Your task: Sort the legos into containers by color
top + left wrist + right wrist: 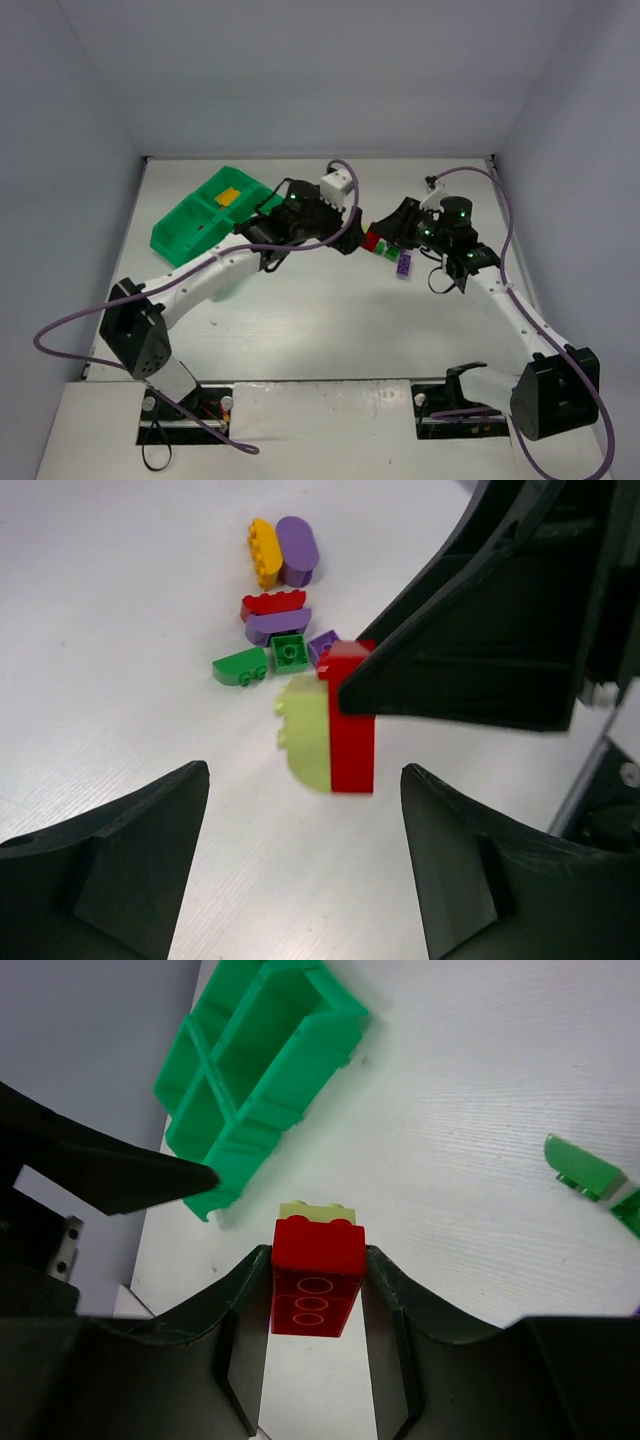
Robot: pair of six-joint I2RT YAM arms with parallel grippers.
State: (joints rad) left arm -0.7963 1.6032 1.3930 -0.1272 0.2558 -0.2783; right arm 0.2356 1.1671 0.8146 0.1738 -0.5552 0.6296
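Note:
My right gripper [317, 1255] is shut on a red lego [315, 1270] that has a lime lego [315, 1212] stuck to its far side, both lifted above the table. In the left wrist view this red and lime pair [350, 720] hangs just beyond my left gripper [305, 780], whose jaws stand wide open and empty. Past the pair lies a cluster of legos: yellow [263, 552], purple [297, 550], red [272, 604] and green [290, 652]. The green tray of containers [172, 238] sits at the back left, with a yellow lego [228, 196] in one far compartment.
The two grippers meet at mid-table [373, 240], very close to each other. A green lego [390, 250] and a purple one [403, 263] lie just under the right gripper. Another green lego [585, 1167] lies beside the first. Grey walls enclose the table.

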